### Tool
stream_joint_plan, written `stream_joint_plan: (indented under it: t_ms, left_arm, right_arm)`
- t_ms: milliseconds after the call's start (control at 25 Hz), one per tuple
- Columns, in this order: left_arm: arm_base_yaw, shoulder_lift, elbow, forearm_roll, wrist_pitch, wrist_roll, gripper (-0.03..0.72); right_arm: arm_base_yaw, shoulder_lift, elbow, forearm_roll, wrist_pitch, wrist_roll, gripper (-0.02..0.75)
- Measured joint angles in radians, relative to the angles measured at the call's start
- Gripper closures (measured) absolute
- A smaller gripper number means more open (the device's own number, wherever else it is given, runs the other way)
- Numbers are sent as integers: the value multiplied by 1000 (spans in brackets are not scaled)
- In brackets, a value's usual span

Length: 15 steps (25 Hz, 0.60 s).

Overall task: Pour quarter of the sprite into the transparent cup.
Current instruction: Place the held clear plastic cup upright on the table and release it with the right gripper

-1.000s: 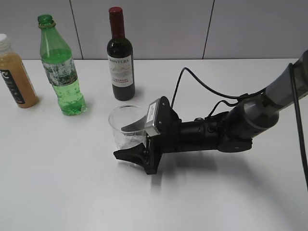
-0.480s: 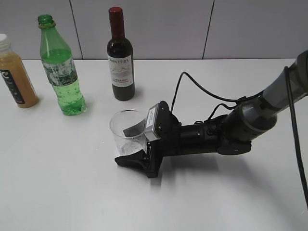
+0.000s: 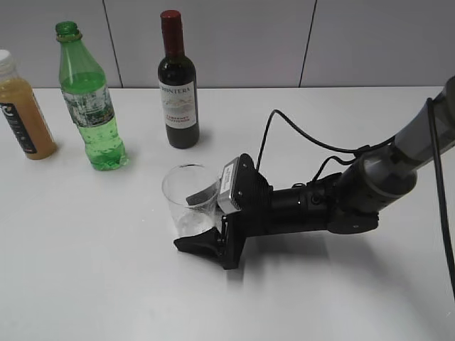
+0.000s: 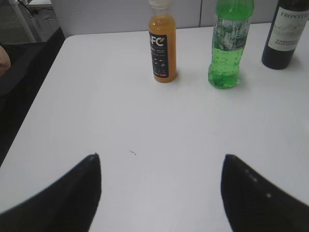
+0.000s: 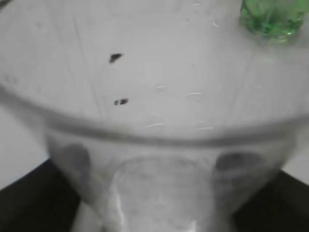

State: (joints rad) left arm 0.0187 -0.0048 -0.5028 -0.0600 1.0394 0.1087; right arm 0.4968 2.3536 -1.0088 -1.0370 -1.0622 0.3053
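Observation:
The sprite [image 3: 91, 106], a green bottle with its cap off, stands upright at the back left. It also shows in the left wrist view [image 4: 229, 43] and, as a green base, in the right wrist view [image 5: 270, 17]. The transparent cup [image 3: 188, 199] stands upright in the middle of the table and looks empty. My right gripper [image 3: 182, 222] lies low and level, one finger behind the cup and one in front, open around it. The cup [image 5: 154, 96] fills the right wrist view, between my right gripper's [image 5: 154, 162] fingers. My left gripper [image 4: 160, 156] is open and empty above bare table.
A dark wine bottle [image 3: 178, 85] with a red cap stands behind the cup. A tan juice bottle [image 3: 21, 114] stands at the far left beside the sprite. The right arm's black cable [image 3: 298, 128] loops over the table. The table's left edge [image 4: 34, 111] runs near my left gripper.
My right gripper and the cup have shifted slightly toward the front of the table and a little to the right. The bottles have not moved.

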Motion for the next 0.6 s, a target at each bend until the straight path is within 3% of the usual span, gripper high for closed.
stream_joint_plan:
  t_ms: [600]
  left_arm:
    - [0,0,0,0,0,0,99]
  right_arm:
    - [-145,-128,154,-15,39,-28,90]
